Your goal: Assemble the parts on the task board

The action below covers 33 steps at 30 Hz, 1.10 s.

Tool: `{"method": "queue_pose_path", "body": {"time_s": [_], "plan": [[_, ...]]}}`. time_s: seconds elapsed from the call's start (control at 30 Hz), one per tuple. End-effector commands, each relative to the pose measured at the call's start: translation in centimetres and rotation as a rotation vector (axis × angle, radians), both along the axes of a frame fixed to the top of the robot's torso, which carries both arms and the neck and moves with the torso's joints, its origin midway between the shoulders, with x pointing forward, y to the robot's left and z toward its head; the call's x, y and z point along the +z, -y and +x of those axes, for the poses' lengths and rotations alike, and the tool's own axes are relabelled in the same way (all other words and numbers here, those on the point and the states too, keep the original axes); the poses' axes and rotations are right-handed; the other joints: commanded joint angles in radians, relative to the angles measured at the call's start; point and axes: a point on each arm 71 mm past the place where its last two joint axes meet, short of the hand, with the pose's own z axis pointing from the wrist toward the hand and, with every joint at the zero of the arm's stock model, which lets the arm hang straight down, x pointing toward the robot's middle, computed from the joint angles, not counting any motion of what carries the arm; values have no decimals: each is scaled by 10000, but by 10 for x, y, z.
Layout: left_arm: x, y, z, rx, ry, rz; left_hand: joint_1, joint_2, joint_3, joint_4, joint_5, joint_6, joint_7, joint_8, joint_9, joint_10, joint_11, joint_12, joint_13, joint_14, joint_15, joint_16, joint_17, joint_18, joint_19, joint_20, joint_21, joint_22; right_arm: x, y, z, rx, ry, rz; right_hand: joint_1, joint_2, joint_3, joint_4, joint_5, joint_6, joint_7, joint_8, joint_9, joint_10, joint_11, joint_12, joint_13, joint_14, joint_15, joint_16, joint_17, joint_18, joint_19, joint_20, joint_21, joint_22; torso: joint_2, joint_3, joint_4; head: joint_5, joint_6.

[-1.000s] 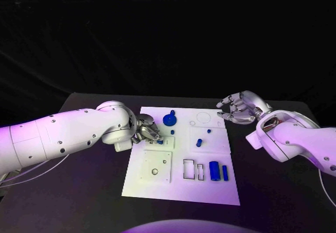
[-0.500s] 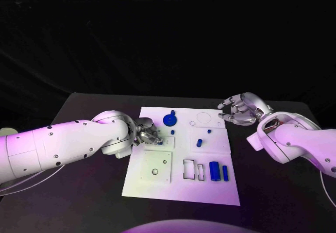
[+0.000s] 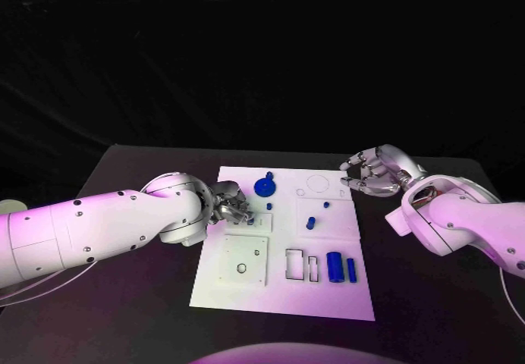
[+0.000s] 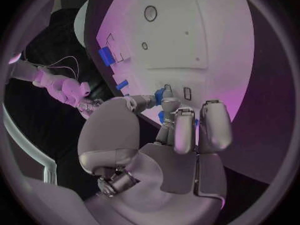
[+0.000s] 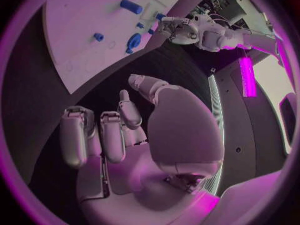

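The white rectangular task board (image 3: 287,250) lies flat in the middle of the black table (image 3: 131,303), with small blue plastic parts spread over it: a blue disc with a knob (image 3: 264,185) near its far edge, a short blue peg (image 3: 311,223) and a smaller blue stud (image 3: 326,204) in its middle, and two blue cylinders (image 3: 341,268) lying together toward its near right corner beside empty rectangular slots (image 3: 302,263).

The left hand (image 3: 232,207) is down on the board's far left part, its fingers curled around a small blue piece (image 4: 164,94) at their tips; the left wrist view shows blue between the thumb and the other fingers, close to the board's surface. Whether the piece is truly pinched or only touched I cannot tell for certain, though it looks held, probably to seat it in the recess beside it.

The right hand (image 3: 374,170) hovers off the board's far right corner, over the table, fingers loosely curled and apart with nothing in them, apparently parked clear so the left hand can work.
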Motion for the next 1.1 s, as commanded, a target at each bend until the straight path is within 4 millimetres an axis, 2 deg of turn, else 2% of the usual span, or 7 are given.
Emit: {"method": "queue_pose_path", "body": {"time_s": [0.03, 0.3, 0.5, 0.93, 1.1], "plan": [[2, 3, 0, -282, 235, 173, 40, -36, 2131, -2179, 39, 90, 7, 67, -2, 86, -21, 33, -4, 443, -91, -15, 61, -201, 62, 18, 64, 18, -1, -1, -1, 123, -21, -94, -97, 52, 38, -25, 30, -48, 0, 76, 11, 20, -21, -13, 23, 626, 8, -33, 917, 121, 110, 29, -57, 1777, 6, 1, 3, -17, -12], [0, 3, 1, -617, 102, 615, 40, -38, 2134, -2181, 40, 92, 6, 67, -3, 73, -22, 20, -29, 443, -92, -16, 58, -206, 71, 17, 77, 47, -1, -1, -1, 130, -32, -97, -97, 52, 38, -25, 30, -48, 0, 76, 11, 20, -21, -13, 23, 626, 8, -33, 917, 121, 110, 29, -57, 1777, 1, 12, 7, -30, -67], [-2, 4, 2, -809, 29, 888, 45, -47, 2147, -2189, 43, 99, 3, 62, -6, 82, -25, 21, -22, 442, -95, -17, 57, -212, 82, 16, 90, 77, -2, -2, -1, 140, -52, -99, -97, 52, 38, -25, 30, -48, 0, 76, 11, 20, -21, -13, 23, 626, 8, -33, 917, 121, 110, 29, -57, 1777, 2, 5, 12, -28, -108], [-2, 8, 3, -971, 208, 1068, 50, -59, 2159, -2198, 44, 108, 1, 57, -11, 96, -28, 25, -6, 442, -98, -17, 57, -213, 83, 14, 93, 81, -2, -2, -1, 156, -69, -95, -97, 52, 38, -25, 30, -48, 0, 76, 11, 20, -21, -13, 23, 626, 8, -33, 917, 121, 110, 29, -57, 1777, -8, 6, -3, -19, -141], [-2, 9, 3, -962, 245, 1058, 50, -59, 2159, -2198, 44, 108, 1, 57, -11, 96, -28, 25, -6, 442, -98, -17, 57, -213, 83, 14, 93, 81, -2, -2, -1, 152, -68, -94, -97, 52, 38, -25, 30, -48, 0, 76, 11, 20, -21, -13, 23, 626, 8, -33, 917, 121, 110, 29, -57, 1777, -4, 8, 6, -32, -117]]}}
